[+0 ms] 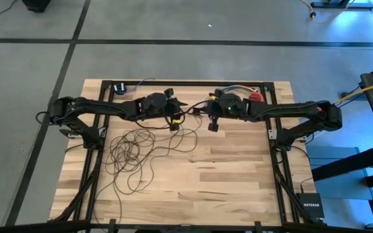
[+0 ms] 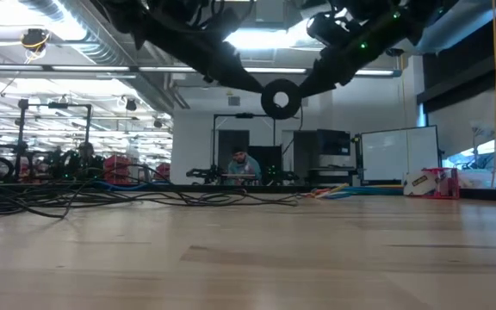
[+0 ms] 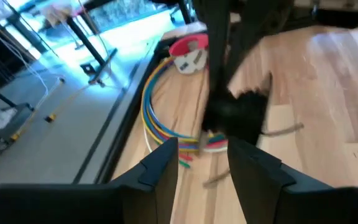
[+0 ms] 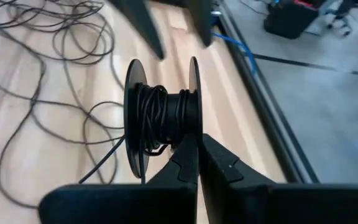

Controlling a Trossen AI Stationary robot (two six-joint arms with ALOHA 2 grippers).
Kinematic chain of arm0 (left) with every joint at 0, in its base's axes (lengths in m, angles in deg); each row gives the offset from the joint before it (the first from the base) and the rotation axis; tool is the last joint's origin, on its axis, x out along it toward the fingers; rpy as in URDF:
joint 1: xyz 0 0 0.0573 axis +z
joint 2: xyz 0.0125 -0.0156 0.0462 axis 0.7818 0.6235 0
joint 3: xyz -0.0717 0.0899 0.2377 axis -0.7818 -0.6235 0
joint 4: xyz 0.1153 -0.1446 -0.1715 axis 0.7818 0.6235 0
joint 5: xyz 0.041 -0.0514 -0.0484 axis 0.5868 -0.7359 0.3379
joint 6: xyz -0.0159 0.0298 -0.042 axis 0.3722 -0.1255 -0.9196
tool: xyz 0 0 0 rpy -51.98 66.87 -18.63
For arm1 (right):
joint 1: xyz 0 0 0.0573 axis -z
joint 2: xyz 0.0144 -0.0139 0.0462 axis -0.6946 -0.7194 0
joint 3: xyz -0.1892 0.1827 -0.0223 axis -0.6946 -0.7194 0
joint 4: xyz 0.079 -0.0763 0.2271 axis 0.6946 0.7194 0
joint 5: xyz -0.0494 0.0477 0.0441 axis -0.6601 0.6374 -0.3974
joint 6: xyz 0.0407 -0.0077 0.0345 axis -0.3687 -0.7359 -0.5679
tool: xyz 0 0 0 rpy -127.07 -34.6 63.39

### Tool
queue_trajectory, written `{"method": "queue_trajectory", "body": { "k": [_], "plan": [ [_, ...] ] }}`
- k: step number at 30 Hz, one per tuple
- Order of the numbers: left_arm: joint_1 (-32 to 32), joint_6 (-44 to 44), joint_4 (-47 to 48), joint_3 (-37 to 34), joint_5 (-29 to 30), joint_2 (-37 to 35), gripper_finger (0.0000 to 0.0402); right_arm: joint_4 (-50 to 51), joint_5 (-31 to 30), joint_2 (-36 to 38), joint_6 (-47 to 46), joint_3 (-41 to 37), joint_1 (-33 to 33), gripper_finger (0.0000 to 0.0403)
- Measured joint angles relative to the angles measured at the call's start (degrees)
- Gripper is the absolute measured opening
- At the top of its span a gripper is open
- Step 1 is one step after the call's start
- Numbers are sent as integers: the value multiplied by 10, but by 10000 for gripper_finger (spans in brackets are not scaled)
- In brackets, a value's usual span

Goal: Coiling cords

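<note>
Cords [image 1: 131,152] are lying in the high view as a loose tangle of thin dark loops on the wooden table [image 1: 225,175], on the left arm's side, with one strand running up toward the middle where the two arms are meeting; the left gripper [image 1: 174,124] is hovering just beside the right gripper [image 1: 213,125], and neither one's fingers are readable from above.

Spool [image 2: 280,98], seen face-on as a dark ring in the low view, is hanging well above the tabletop between the two arms; the loose wire is stretching low along the far edge, and a person is sitting in the room behind.

Left fingers [image 3: 163,167] are standing apart in the left wrist view with nothing between them; beyond them a short bundle of coloured wires [image 3: 157,112] and a red-and-white roll [image 3: 190,53] are lying on the wood.

Right fingers [image 4: 219,168], in the right wrist view, are pressing together on the spool's rim, holding it up; a modest band of wire is already sitting wound on the hub, while most of the cord is sprawling uncoiled behind it; so the winding appears only begun, with the bulk left to gather.
</note>
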Motion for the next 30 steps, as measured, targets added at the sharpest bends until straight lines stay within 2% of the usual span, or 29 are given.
{"method": "queue_trajectory", "body": {
  "k": [3,9,14,30],
  "plan": [
    [-1,0,-12,0,-4,0,131,0,25,0,5,-3,0,3],
    [5,-14,-22,0,-118,0,131,-12,39,0,7,-3,0,3],
    [12,-20,-31,0,-114,0,131,-24,64,0,15,-3,0,3],
    [3,-27,-34,0,-102,-16,131,1,84,-1,28,-4,-1,3]
  ]
}}
